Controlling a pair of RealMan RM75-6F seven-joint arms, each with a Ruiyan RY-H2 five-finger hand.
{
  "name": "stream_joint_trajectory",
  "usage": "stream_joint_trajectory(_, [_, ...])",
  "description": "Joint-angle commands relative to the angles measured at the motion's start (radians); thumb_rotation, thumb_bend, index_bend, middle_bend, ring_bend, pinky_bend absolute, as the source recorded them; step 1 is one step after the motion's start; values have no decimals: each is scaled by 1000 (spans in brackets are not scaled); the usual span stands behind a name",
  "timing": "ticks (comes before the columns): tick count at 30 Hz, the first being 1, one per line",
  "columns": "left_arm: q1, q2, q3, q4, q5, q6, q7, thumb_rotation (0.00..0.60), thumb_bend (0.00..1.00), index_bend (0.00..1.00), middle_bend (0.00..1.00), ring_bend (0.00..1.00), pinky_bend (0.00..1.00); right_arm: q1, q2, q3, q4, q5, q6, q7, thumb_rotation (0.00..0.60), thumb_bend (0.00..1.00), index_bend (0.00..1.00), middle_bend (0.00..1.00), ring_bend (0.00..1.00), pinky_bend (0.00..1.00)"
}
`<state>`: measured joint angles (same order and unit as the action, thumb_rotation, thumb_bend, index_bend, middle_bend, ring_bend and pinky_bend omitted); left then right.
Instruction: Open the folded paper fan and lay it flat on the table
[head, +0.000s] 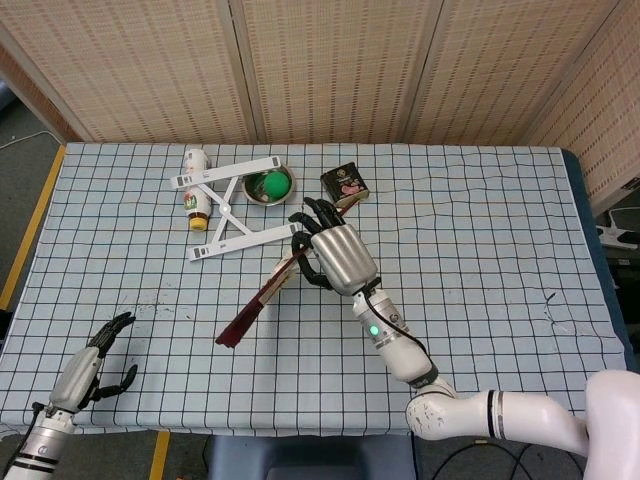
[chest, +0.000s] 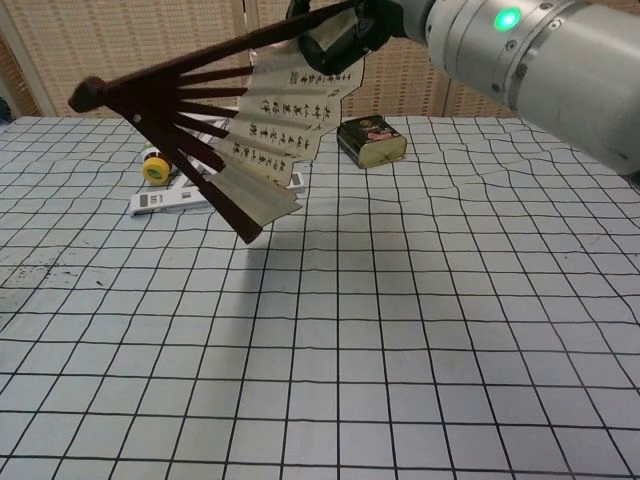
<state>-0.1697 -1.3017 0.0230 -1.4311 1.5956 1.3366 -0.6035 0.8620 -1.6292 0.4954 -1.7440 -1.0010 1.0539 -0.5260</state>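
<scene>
My right hand (head: 335, 256) grips the paper fan (chest: 270, 120) by its upper outer rib and holds it well above the table. In the chest view the fan hangs partly spread, with dark red ribs running to the pivot (chest: 88, 96) at the left and calligraphy on the paper. The head view shows the fan (head: 258, 302) almost edge-on, slanting down-left from the hand. Its shadow falls on the cloth below. My left hand (head: 92, 368) hovers at the table's near left corner, fingers apart, holding nothing.
At the back left lie a white folding stand (head: 235, 205), a bottle (head: 197, 190) and a metal bowl with a green ball (head: 270, 186). A dark tin (head: 345, 185) sits just behind my right hand. The checked cloth (head: 480, 260) covers the whole table.
</scene>
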Motion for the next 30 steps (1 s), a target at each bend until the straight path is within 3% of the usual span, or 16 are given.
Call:
stream_joint_trajectory(1, [-25, -55, -35, -85, -12, 20, -91, 600, 441, 0, 0, 0, 113, 86, -52, 81, -32, 147, 32, -36, 600, 755, 780, 204, 0, 79])
stream_joint_trajectory(5, [-48, -94, -79, -202, -102, -30, -78, 600, 440, 0, 0, 0, 106, 145, -98, 103, -9, 208, 57, -39, 600, 755, 780, 204, 0, 79])
stream_joint_trajectory(11, [-72, -185, -118, -295, -150, -24, 120, 600, 437, 0, 0, 0, 97, 233, -166, 130, 49, 264, 86, -38, 600, 755, 780, 204, 0, 80])
stream_joint_trajectory(18, [-86, -277, -165, -281, -187, 14, 259, 600, 436, 5, 0, 0, 93, 277, -202, 130, 82, 283, 112, -40, 600, 755, 780, 204, 0, 81])
stream_joint_trajectory(21, [-104, -402, -214, -176, -178, 94, 368, 596, 433, 18, 0, 0, 93, 294, -222, 120, 96, 292, 123, -34, 600, 756, 780, 204, 0, 81])
stream_joint_trajectory(24, [-113, -496, -237, -66, -162, 153, 402, 584, 426, 124, 0, 0, 93, 297, -222, 112, 93, 293, 134, -29, 600, 755, 780, 204, 0, 81])
stream_joint_trajectory(30, [-109, -591, -271, 32, -171, 221, 367, 600, 437, 547, 39, 0, 111, 290, -194, 107, 65, 292, 153, -26, 600, 756, 777, 204, 0, 81])
